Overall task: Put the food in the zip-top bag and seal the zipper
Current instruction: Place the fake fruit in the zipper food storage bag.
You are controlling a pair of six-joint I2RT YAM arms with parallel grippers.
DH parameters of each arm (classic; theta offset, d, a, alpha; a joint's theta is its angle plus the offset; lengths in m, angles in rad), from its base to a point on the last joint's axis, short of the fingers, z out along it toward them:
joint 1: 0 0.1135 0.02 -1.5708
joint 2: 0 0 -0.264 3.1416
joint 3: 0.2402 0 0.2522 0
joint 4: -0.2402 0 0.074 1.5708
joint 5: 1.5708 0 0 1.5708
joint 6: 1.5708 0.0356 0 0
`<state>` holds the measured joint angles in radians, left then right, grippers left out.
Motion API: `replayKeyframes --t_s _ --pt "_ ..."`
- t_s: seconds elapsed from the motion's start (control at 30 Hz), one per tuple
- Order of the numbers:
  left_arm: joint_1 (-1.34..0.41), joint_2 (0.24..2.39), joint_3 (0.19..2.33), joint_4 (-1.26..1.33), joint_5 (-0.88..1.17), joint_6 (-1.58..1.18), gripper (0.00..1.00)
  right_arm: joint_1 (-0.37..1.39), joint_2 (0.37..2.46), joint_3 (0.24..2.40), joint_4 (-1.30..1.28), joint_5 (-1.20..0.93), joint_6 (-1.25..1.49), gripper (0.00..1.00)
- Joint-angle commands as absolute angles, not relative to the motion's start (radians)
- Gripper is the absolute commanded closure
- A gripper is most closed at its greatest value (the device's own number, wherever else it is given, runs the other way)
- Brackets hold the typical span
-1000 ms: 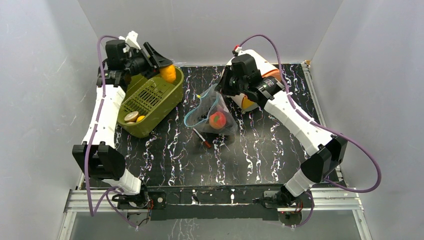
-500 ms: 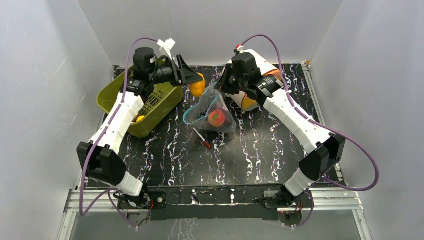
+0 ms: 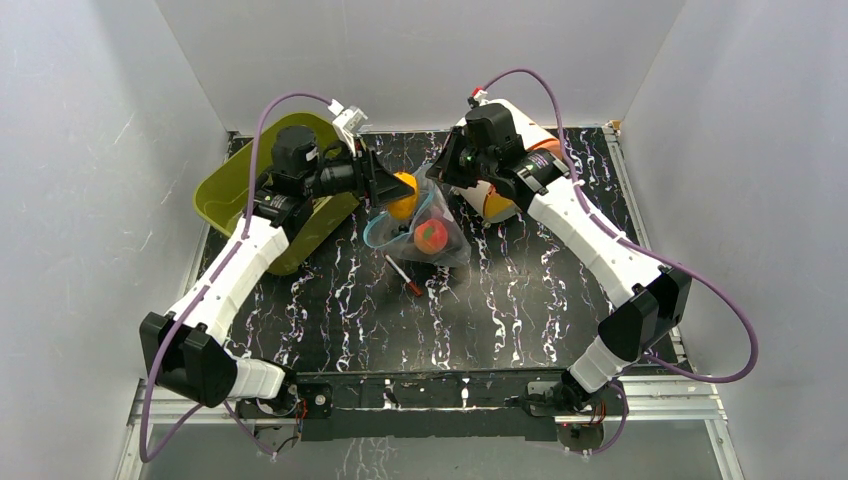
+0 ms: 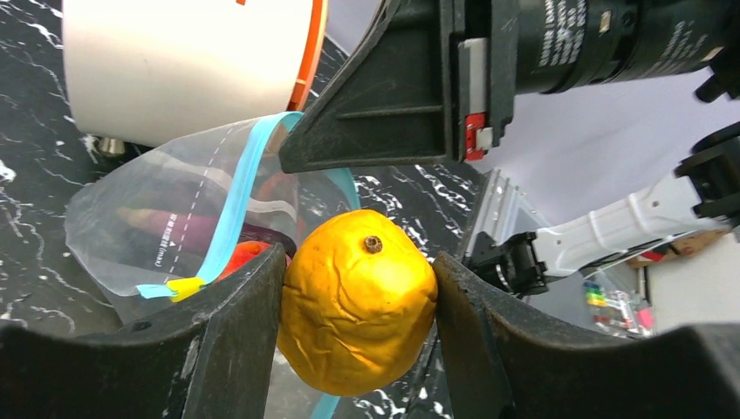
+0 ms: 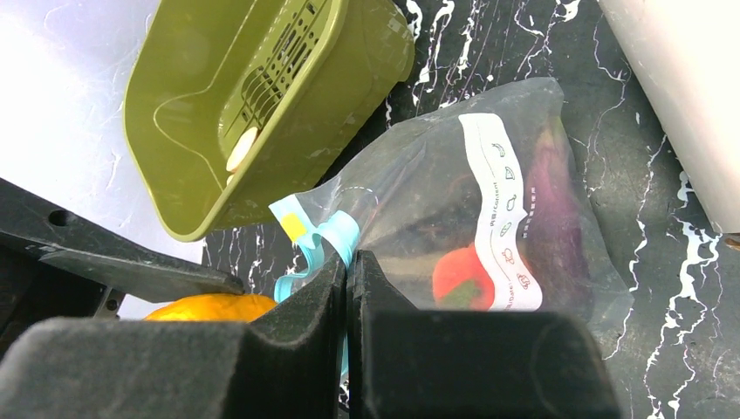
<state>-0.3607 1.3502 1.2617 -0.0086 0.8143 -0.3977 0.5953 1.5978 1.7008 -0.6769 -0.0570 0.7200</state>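
My left gripper is shut on an orange toy fruit, also seen in the left wrist view, and holds it right over the open mouth of the clear zip-top bag. My right gripper is shut on the bag's teal-blue zipper strip and holds the mouth up. Inside the bag lie a red-green peach and a purple piece. In the top view the right gripper is at the bag's far edge.
An olive-green slotted basket stands at the back left, tilted, with a pale round piece inside. A thin red-tipped pen lies just in front of the bag. A white-and-orange cylinder stands behind the right gripper.
My left gripper carried the orange fruit from above the basket to the right and down to the bag's mouth. The right gripper kept hold of the bag's zipper edge.
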Motion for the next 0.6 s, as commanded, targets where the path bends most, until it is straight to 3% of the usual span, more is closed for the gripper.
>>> replayKeyframes --t_s 0.0,0.3,0.47,0.57 --pt "-0.373 1.312 1.238 -0.018 0.778 -0.25 0.74 0.589 1.57 1.744 -0.568 -0.089 0.732 1.0" --pt "-0.407 1.344 1.228 -0.058 0.745 -0.175 0.73 0.584 1.565 1.744 -0.559 -0.096 0.721 1.0" --pt "-0.411 1.361 1.237 -0.105 0.736 -0.152 0.62 0.581 1.565 1.74 -0.554 -0.099 0.72 1.0" --pt "-0.411 1.364 1.253 -0.128 0.719 -0.154 0.48 0.58 1.567 1.739 -0.553 -0.101 0.719 1.0"
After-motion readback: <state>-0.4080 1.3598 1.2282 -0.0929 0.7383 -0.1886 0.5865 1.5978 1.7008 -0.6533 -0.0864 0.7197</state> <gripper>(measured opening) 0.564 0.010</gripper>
